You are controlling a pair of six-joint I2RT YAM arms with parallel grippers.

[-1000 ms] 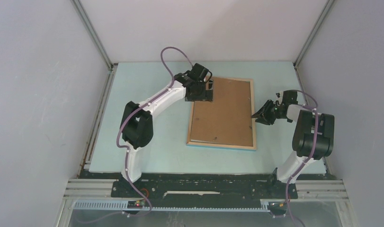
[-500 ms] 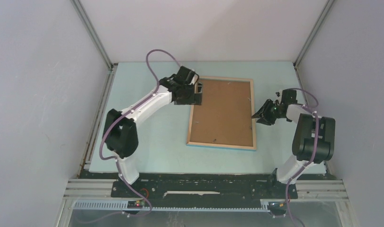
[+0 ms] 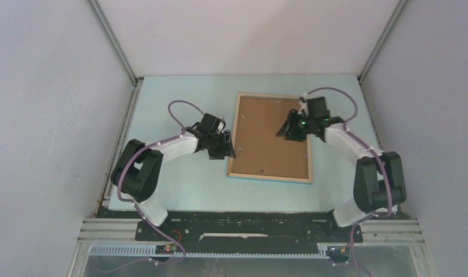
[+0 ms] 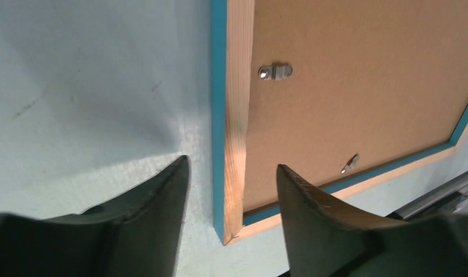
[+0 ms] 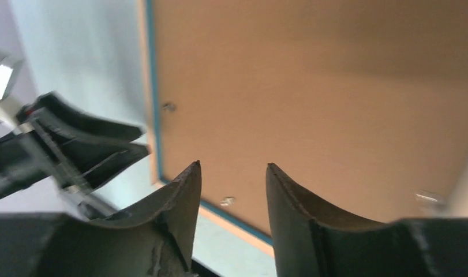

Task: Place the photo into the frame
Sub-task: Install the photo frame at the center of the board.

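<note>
On the pale blue counter [image 3: 179, 95], a bit right of centre, the frame [image 3: 272, 177] lies flat with its back up. Its rails are light wood, and blue shows along the outer edges. A brown backing board [image 3: 266, 144] sits inside the rails and fills the opening. A small metal tab [image 4: 275, 71] lies on the board just beside the left rail, and a second tab [image 4: 350, 163] sits near the near rail (which way it is turned is hard to tell).

The left tool [image 3: 227, 150] is low at the frame's left rail, close to the near-left corner. In the wrist view its fingers [image 4: 156, 202] stand apart, one over bare counter outside the rail and the other over the board inside. The rail runs through the gap and neither finger seems to touch it. The tool has hold of nothing.

The right tool [image 3: 283, 131] is over the middle of the backing board, well in from the right rail, tilted and pointing toward the left side. Its fingers are parted about halfway and the gap between them is empty, with only board behind. The right wrist view is blurred, but the tool is clear above the board.

The two tools are well apart, with part of the board between them.
</note>
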